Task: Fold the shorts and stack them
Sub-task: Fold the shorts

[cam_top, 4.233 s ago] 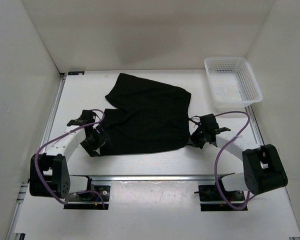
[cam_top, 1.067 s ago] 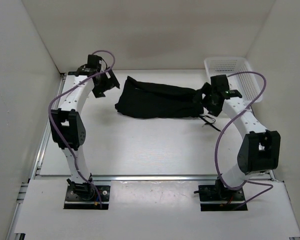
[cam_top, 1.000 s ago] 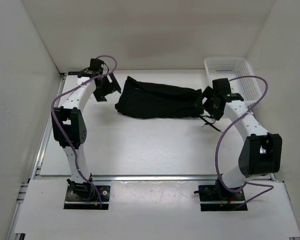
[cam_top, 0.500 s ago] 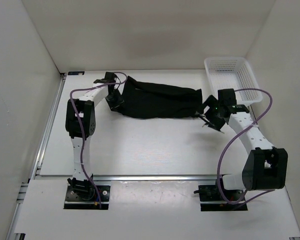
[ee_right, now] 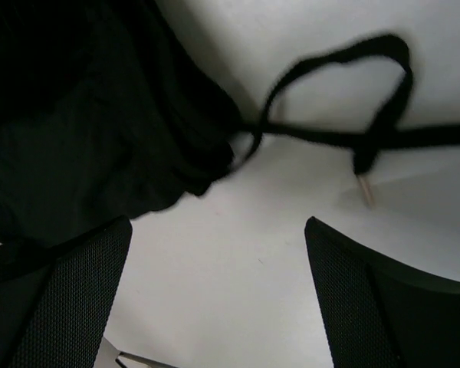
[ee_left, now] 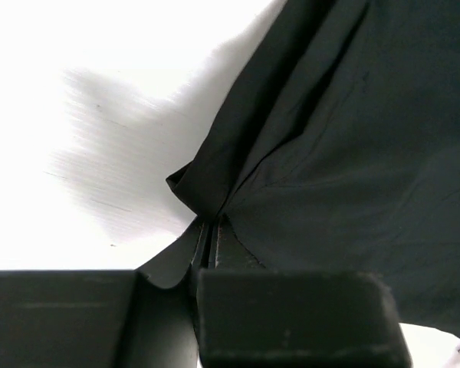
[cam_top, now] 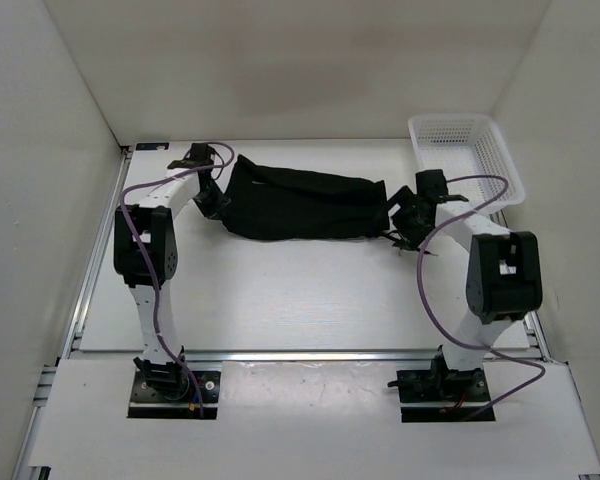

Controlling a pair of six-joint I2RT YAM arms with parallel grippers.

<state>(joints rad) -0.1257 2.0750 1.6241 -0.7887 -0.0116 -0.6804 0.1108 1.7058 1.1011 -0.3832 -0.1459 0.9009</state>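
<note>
Black matte shorts (cam_top: 300, 203), bunched into a long band, lie upper centre on the white counter (cam_top: 300, 290); left tool (ee_left: 208, 249) pinched tight on their corner fold; right tool (ee_right: 215, 238) spread wide near the thin looped drawstring (ee_right: 345, 138).

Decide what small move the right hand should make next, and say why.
Probably slide the right hand towards the shorts and close on the end beside it. Its fingers stand open over bare table, with the end of the shorts and the drawstring ahead of them, while the left hand is shut on the opposite corner.
</note>
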